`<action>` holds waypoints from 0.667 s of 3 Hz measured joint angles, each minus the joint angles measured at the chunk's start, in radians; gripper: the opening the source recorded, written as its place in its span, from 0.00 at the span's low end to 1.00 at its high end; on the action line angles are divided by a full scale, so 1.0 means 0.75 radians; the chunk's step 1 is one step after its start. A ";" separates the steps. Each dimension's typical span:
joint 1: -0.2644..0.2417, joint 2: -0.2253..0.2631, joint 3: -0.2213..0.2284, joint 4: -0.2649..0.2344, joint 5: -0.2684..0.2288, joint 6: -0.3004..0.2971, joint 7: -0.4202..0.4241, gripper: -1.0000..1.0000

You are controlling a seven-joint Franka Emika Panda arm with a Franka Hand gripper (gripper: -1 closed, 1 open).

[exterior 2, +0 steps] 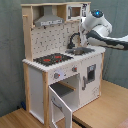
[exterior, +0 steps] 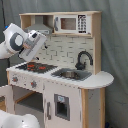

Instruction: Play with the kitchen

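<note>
White and pale wood make up the kitchen (exterior: 60, 70), which stands on a wooden floor (exterior 2: 100, 107) before a grey curtain (exterior: 114, 45). Its lower oven door (exterior 2: 62, 102) hangs open in the second exterior view. Over the black stovetop (exterior: 36, 66) hangs the arm's wrist with the gripper (exterior: 39, 42); the gripper is spread. Beside the stovetop lie the grey sink (exterior: 71, 74) and the black faucet (exterior: 83, 59), with the microwave (exterior: 72, 23) and hood (exterior: 39, 27) above.

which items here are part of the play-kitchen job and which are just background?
In play:
- the kitchen: stovetop, sink, faucet, microwave, open lower door
- the arm

Background:
- grey curtain
- wooden floor
</note>
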 joint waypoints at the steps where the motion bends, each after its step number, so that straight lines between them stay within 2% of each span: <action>1: -0.052 0.075 0.012 0.000 0.048 0.000 0.105 1.00; 2: -0.100 0.150 0.054 0.000 0.049 0.000 0.195 1.00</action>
